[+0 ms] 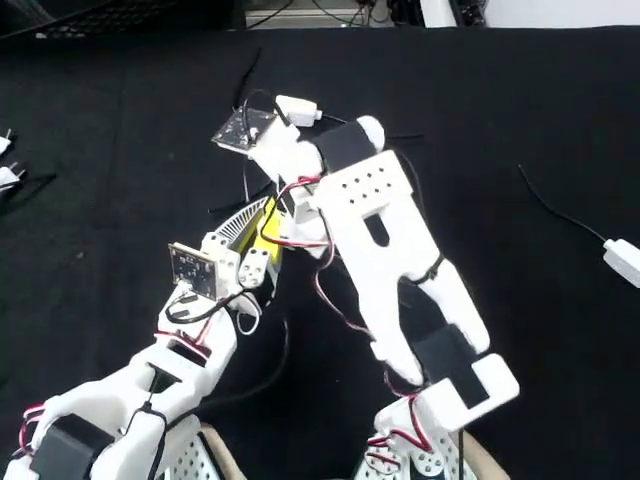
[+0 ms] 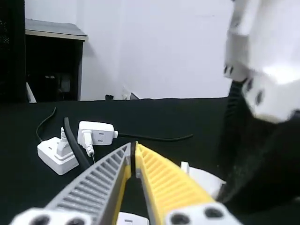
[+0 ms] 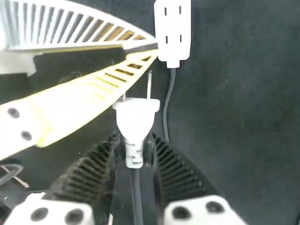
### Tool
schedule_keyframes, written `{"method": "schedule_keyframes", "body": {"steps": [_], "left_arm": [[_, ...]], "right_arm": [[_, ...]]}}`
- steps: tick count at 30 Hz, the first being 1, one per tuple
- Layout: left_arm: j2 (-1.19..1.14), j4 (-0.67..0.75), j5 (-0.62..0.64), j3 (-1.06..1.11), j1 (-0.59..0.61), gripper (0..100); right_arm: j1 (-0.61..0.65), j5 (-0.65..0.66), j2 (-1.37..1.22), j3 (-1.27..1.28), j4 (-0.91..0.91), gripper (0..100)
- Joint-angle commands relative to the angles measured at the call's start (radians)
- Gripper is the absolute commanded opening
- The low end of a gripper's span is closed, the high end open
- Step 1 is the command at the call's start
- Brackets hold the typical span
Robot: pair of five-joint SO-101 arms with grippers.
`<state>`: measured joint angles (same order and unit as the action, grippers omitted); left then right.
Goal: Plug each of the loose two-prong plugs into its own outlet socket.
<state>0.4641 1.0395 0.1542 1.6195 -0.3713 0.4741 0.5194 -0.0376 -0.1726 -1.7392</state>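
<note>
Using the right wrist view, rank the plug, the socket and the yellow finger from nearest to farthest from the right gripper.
1. Plug: held in the right gripper.
2. Yellow finger: the other arm's, alongside the plug.
3. Socket: beyond, ahead of the plug.

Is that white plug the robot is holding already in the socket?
Out. The plug, held by the right gripper, shows both prongs bare, short of the socket.

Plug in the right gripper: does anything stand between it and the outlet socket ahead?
Partly. The left gripper lies in from the side; its yellow finger crosses just before one prong of the plug, with its tip at the outlet socket. The other prong's way looks free.
</note>
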Motion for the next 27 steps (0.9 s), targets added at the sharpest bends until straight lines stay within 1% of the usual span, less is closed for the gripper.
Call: {"method": "schedule_keyframes", "body": {"steps": [1,7,11,17,20,27], "left_arm": [[0.014,0.003,-0.006,-0.002,0.001,3],[0.014,0.002,-0.006,0.008,0.001,3],[0.014,0.002,-0.006,0.01,-0.005,3],[0.014,0.002,-0.006,0.01,-0.005,3],[0.014,0.002,-0.006,0.027,-0.01,3],[0.014,0.002,-0.006,0.03,-0.012,3]], "right_arm": [[0.028,-0.023,0.07,-0.013,-0.014,1.2],[0.032,-0.052,0.099,-0.015,-0.002,1.2],[0.028,-0.097,0.113,-0.007,0.034,1.2],[0.031,-0.103,0.111,-0.005,0.046,1.2],[0.028,-0.149,0.113,-0.005,0.066,1.2],[0.026,-0.157,0.11,-0.005,0.074,1.2]]}}
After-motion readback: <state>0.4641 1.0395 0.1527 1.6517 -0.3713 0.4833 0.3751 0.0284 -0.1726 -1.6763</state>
